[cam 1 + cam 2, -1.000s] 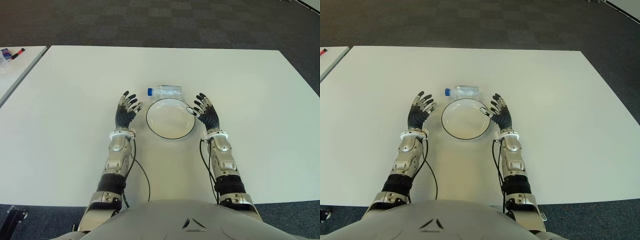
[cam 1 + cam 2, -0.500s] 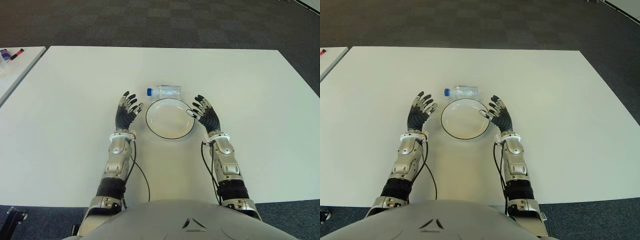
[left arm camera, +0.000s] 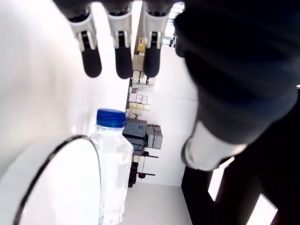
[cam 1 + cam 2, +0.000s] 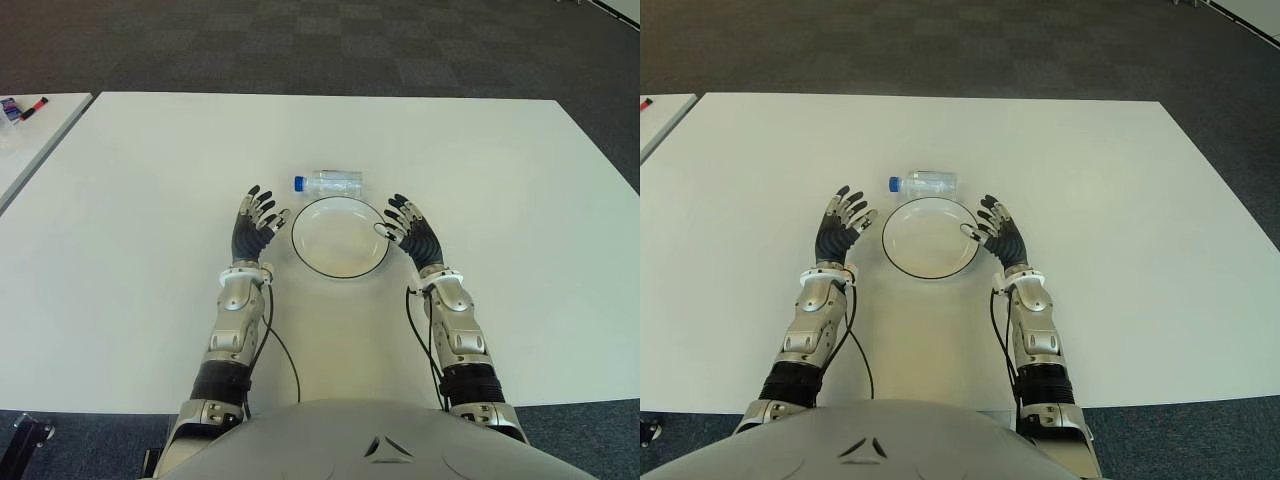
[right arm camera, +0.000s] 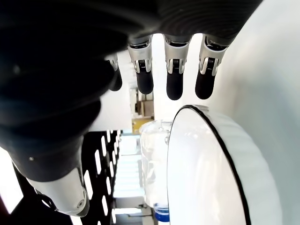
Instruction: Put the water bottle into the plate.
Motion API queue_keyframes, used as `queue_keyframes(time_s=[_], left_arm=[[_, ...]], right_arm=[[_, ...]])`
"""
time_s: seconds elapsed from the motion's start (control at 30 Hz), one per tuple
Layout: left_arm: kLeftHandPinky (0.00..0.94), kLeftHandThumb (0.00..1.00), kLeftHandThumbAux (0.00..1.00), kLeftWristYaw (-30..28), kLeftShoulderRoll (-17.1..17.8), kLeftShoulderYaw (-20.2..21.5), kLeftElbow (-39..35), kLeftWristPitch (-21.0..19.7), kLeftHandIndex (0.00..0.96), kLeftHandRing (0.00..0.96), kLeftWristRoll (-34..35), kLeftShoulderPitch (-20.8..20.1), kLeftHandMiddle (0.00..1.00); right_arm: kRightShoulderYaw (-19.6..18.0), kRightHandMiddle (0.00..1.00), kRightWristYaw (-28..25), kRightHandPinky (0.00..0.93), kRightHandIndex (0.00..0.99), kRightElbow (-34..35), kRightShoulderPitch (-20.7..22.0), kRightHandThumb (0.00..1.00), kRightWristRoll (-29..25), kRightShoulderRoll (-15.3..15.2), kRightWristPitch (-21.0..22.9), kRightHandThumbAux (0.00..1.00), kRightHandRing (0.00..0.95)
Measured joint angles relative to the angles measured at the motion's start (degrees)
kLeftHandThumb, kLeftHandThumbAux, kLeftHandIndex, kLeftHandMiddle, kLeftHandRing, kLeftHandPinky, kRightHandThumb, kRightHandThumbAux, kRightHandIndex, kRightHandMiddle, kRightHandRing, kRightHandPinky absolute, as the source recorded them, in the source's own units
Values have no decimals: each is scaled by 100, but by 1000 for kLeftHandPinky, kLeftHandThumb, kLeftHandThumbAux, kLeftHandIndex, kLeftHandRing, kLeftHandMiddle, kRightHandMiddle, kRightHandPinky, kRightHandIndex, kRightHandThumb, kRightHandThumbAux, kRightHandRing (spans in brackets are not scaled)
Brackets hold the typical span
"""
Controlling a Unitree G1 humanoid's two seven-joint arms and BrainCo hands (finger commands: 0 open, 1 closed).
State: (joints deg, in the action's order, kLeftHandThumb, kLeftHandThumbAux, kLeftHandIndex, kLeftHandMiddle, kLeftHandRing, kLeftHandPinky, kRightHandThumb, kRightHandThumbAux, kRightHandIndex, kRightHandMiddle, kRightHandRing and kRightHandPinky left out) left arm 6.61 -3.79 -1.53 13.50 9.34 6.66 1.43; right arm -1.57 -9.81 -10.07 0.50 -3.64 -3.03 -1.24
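Note:
A clear water bottle (image 4: 331, 182) with a blue cap lies on its side on the white table (image 4: 140, 200), just beyond the far rim of a white plate (image 4: 340, 238) with a dark edge. The plate holds nothing. My left hand (image 4: 252, 220) is left of the plate, fingers spread and holding nothing. My right hand (image 4: 408, 224) is at the plate's right rim, fingers spread too, thumb near the rim. The left wrist view shows the bottle (image 3: 111, 173) beside the plate (image 3: 51, 183) past my fingertips. The right wrist view shows the bottle (image 5: 154, 168) behind the plate (image 5: 211, 173).
A second table (image 4: 25, 140) stands at the far left with small markers (image 4: 20, 106) on it. Dark carpet (image 4: 320, 40) lies beyond the table's far edge.
My right hand has shifted slightly toward me and my right forearm has swung a little outward. The bottle and plate have not moved.

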Motion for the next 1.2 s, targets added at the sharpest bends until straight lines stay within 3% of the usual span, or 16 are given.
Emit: queue_keyframes(time_s=[1.2], left_arm=[[197, 184, 876, 15, 17, -192, -465, -199, 116, 163, 66, 260, 163]], right_arm=[[118, 151, -70, 209, 127, 832, -446, 144, -84, 12, 366, 825, 153]])
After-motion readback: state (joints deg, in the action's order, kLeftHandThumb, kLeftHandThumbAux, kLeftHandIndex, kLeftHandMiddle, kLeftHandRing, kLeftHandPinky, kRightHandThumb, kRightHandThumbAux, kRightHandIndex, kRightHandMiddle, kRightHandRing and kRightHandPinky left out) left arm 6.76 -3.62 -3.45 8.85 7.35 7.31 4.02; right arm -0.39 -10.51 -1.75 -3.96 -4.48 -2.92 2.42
